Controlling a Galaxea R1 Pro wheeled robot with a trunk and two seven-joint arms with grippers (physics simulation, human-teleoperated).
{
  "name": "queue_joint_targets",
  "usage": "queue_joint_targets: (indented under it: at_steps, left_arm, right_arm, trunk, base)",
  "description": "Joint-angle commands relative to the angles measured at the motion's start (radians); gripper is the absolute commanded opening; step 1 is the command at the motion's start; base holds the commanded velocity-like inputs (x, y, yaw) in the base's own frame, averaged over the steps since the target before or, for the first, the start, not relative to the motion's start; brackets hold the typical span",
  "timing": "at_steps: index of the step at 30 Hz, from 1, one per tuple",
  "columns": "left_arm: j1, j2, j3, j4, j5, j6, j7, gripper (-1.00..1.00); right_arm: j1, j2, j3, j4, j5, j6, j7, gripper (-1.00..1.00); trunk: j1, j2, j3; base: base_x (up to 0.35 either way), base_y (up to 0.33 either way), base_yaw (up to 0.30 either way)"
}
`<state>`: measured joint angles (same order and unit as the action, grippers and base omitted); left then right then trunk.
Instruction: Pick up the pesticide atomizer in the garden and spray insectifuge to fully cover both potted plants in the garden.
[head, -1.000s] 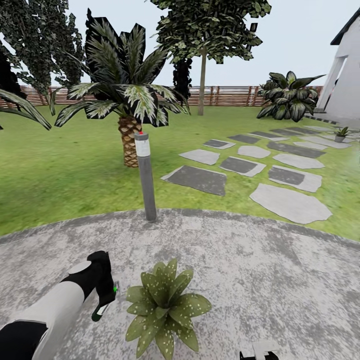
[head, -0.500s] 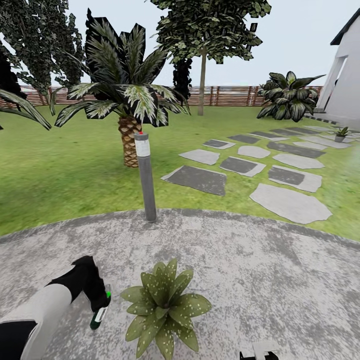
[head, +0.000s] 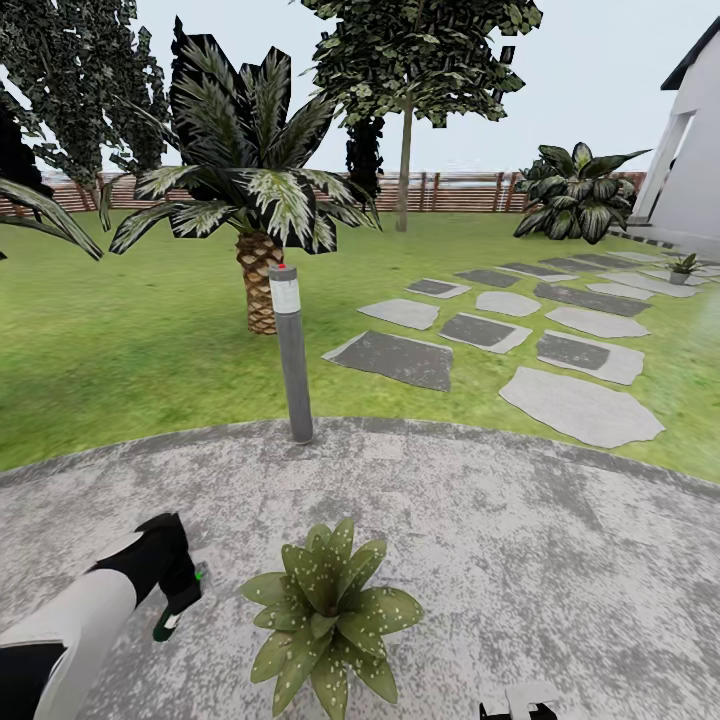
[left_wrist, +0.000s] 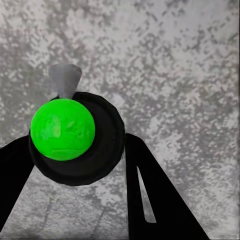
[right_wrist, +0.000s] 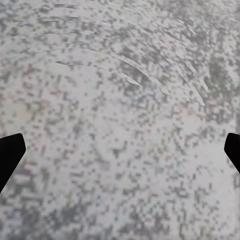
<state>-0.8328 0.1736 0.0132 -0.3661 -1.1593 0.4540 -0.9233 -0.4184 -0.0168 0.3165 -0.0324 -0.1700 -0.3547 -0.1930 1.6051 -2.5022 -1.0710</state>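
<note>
Lowered and drawn back, left gripper (head: 172, 612) clamps the pesticide atomizer (left_wrist: 75, 137), nozzle down at 9 o'clock of potted plant (head: 325, 612), poised to spray; right gripper (right_wrist: 120, 150) gapes empty.

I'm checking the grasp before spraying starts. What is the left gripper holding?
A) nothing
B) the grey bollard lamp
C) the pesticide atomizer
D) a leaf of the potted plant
C: in the left wrist view the pesticide atomizer sits between the black fingers of the left gripper, above the paved patch.
</note>
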Motion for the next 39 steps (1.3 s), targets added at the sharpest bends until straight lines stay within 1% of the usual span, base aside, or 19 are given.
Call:
queue_joint_targets:
  at_steps: [1, 5, 7, 12, 16, 19, 21, 23, 25, 26, 28, 32, 35, 39]
  left_arm:
    - [0.0, 0.0, 0.001, 0.006, -0.001, 0.01, -0.005, -1.0]
    - [0.0, -0.009, -0.001, 0.013, -0.003, 0.011, -0.003, -1.0]
    - [0.0, -0.004, -0.001, 0.016, -0.002, 0.011, -0.003, -1.0]
    - [0.041, 0.011, -0.002, 0.021, -0.003, 0.011, -0.001, -1.0]
    - [0.046, 0.005, -0.002, 0.012, -0.003, 0.012, 0.0, -1.0]
    - [0.038, -0.001, 0.0, 0.007, -0.003, 0.017, 0.0, -1.0]
    - [0.036, -0.004, 0.002, -0.015, -0.002, 0.02, 0.0, -1.0]
    - [0.036, -0.007, 0.003, -0.058, -0.002, 0.023, 0.0, -1.0]
    - [0.036, -0.007, 0.003, -0.1, -0.002, 0.05, 0.0, -1.0]
    - [0.036, -0.007, 0.003, -0.108, -0.002, 0.067, 0.0, -1.0]
    - [0.037, -0.006, 0.001, -0.114, -0.002, 0.08, 0.0, -1.0]
    - [0.039, -0.001, 0.004, -0.115, -0.002, 0.085, 0.003, -1.0]
    - [0.049, 0.008, 0.005, -0.101, -0.001, 0.084, 0.048, -1.0]
    - [0.056, 0.0, 0.004, -0.099, 0.008, 0.079, 0.057, -1.0]
  right_arm:
    - [0.0, 0.0, 0.009, 0.0, -0.009, -0.003, -0.002, 1.0]
    - [0.0, 0.0, 0.009, 0.0, -0.009, -0.003, -0.002, 1.0]
    - [0.0, 0.0, 0.009, 0.0, -0.009, -0.003, -0.002, 1.0]
    - [0.0, 0.0, 0.009, 0.0, -0.009, -0.003, -0.002, 1.0]
    - [0.0, 0.0, 0.009, 0.0, -0.009, -0.003, -0.002, 1.0]
    - [0.0, 0.0, 0.009, 0.0, -0.009, -0.003, -0.002, 1.0]
    - [0.0, 0.0, 0.009, 0.0, -0.009, -0.003, -0.002, 1.0]
    - [0.0, 0.0, 0.009, 0.0, -0.009, -0.003, -0.002, 1.0]
    - [0.0, 0.0, 0.009, 0.0, -0.009, -0.003, -0.002, 1.0]
    - [0.0, 0.0, 0.009, 0.0, -0.009, -0.003, -0.002, 1.0]
    - [0.0, 0.0, 0.009, 0.0, -0.009, -0.003, -0.002, 1.0]
    - [0.0, 0.0, 0.009, 0.0, -0.009, -0.003, -0.002, 1.0]
    - [0.0, 0.0, 0.009, 0.0, -0.009, -0.003, -0.002, 1.0]
    - [0.0, 0.0, 0.009, 0.0, -0.009, -0.003, -0.002, 1.0]
  trunk:
    - [0.0, 0.0, -0.001]
    - [0.0, 0.0, -0.001]
    - [0.0, 0.0, -0.001]
    - [0.0, 0.0, -0.001]
    - [0.0, 0.0, -0.001]
    - [0.0, 0.0, -0.001]
    - [0.0, 0.0, -0.001]
    - [0.0, 0.0, -0.001]
    - [0.0, 0.0, -0.001]
    - [0.0, 0.0, -0.001]
    - [0.0, 0.0, -0.001]
    - [0.0, 0.0, -0.001]
    - [0.0, 0.0, -0.001]
    - [0.0, 0.0, -0.001]
  base:
    - [0.0, 0.0, 0.0]
    - [0.0, 0.0, 0.0]
    - [0.0, 0.0, 0.0]
    - [0.0, 0.0, 0.0]
    - [0.0, 0.0, 0.0]
    - [0.0, 0.0, 0.0]
    - [0.0, 0.0, 0.0]
    - [0.0, 0.0, 0.0]
    - [0.0, 0.0, 0.0]
    - [0.0, 0.0, 0.0]
    - [0.0, 0.0, 0.0]
    - [0.0, 0.0, 0.0]
    - [0.0, 0.0, 0.0]
    - [0.0, 0.0, 0.0]
